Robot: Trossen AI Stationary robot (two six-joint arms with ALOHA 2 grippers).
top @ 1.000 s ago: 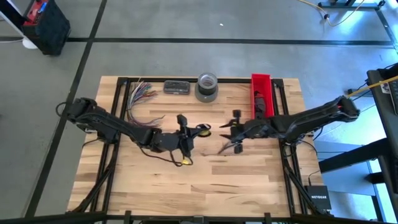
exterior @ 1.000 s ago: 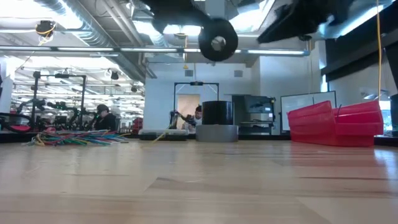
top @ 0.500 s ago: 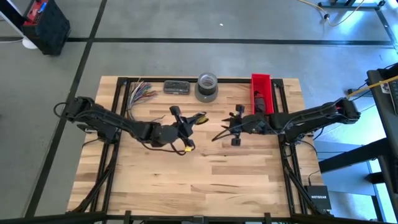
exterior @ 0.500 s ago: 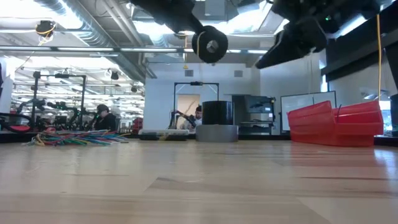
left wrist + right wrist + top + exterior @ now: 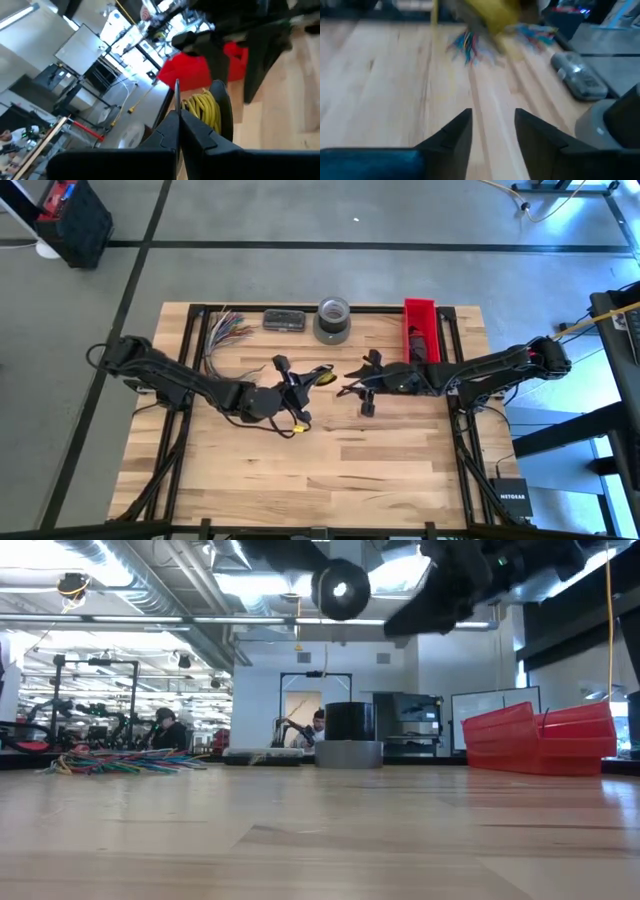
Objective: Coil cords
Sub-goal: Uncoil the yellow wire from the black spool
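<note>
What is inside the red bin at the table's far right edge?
The red bin holds something dark in the high view; what it is cannot be told. In the low view its wall hides the inside.

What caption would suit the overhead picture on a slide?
Two robot arms meet above a wooden table, the left gripper holding a yellow-and-black cord.
</note>
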